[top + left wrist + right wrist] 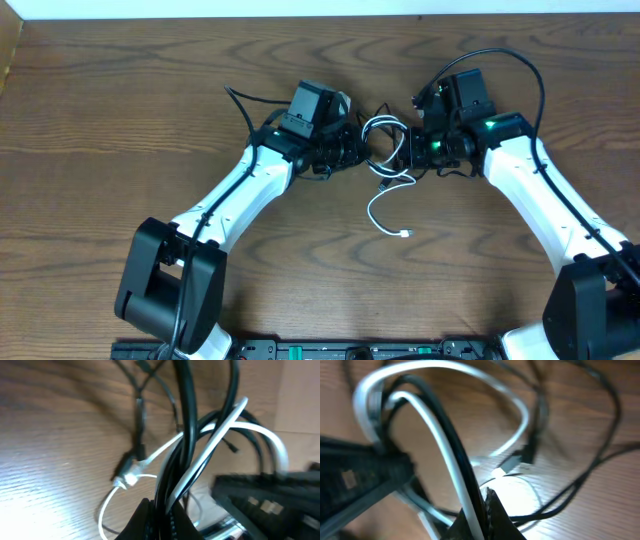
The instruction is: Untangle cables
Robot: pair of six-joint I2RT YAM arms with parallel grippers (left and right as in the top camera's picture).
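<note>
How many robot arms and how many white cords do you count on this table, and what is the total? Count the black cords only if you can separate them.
Robot arms: 2
White cords: 1
Black cords: too tangled to count
Total counted: 3

Dark brown wood-grain table (100,130), cords at its middle.
Knot of thin cables (383,140), white and black, between left pincer (352,153) and right pincer (408,152); lifted off the wood. White cable (371,208) trails from the knot on the arm-base side of both pincers, curling flat on the table to a small plug (405,233). Thin black strands just beyond the pincers.
</note>
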